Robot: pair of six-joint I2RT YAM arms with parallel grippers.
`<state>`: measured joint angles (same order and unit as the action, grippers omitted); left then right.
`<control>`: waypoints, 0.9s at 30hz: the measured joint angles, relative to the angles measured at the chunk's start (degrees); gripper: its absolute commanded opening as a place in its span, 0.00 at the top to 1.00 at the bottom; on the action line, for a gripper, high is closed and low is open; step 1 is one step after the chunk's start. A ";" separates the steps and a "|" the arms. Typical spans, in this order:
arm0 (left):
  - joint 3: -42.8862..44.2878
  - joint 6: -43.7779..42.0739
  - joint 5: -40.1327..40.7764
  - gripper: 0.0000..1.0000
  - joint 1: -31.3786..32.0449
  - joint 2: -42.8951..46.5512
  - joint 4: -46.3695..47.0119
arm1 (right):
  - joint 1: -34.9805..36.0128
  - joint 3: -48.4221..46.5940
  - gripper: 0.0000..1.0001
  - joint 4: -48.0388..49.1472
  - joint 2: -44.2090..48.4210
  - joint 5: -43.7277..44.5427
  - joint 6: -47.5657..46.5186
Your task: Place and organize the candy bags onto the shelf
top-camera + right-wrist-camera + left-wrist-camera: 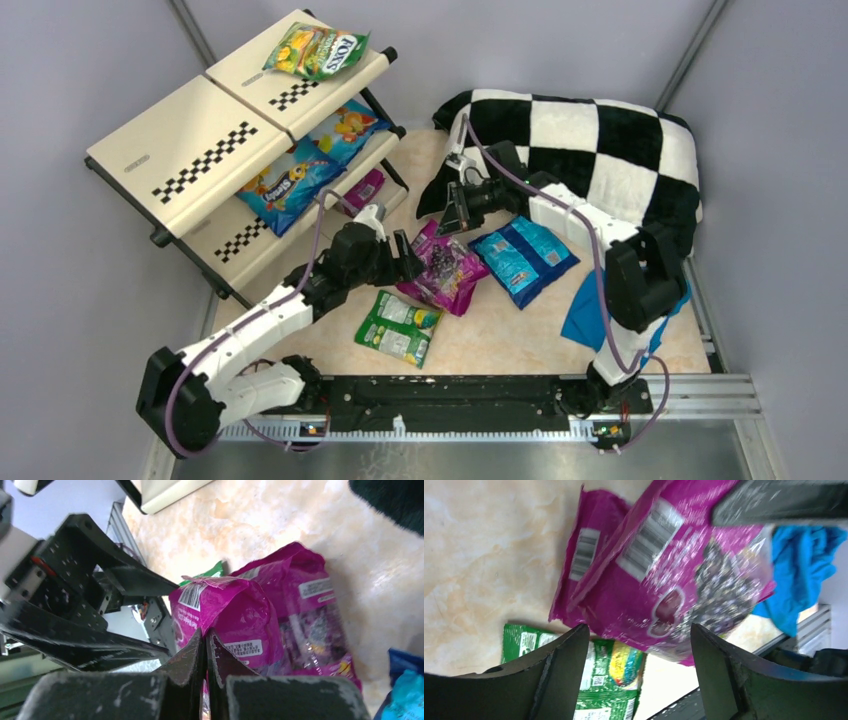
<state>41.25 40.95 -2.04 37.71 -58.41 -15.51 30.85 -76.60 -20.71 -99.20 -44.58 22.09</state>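
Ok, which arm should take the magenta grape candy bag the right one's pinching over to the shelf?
Probably the left arm: its jaws are open facing the magenta grape candy bag, and the shelf is on its side. The right arm, jaws shut on the bag's edge, sits farther from the shelf.

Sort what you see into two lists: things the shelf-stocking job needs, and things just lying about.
Job: shelf; magenta bags; blue bag on the table; green bag; Fox's bag; shelved blue bags.
Lying about: checkered pillow; blue cloth.
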 measured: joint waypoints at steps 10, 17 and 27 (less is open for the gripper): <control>-5.53 -2.14 0.39 0.29 0.00 -2.73 3.02 | 0.00 -9.81 0.30 -9.18 -7.82 8.11 -5.09; -6.84 -2.58 1.95 0.27 0.07 -1.03 4.09 | -0.13 -6.27 0.01 -12.33 0.48 24.15 -3.52; -8.85 -2.40 3.21 0.02 0.04 3.23 4.07 | -9.01 26.49 0.01 5.07 30.40 16.50 13.51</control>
<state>32.40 38.54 1.17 37.76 -55.18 -11.44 21.85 -50.11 -15.64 -68.79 -28.08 35.59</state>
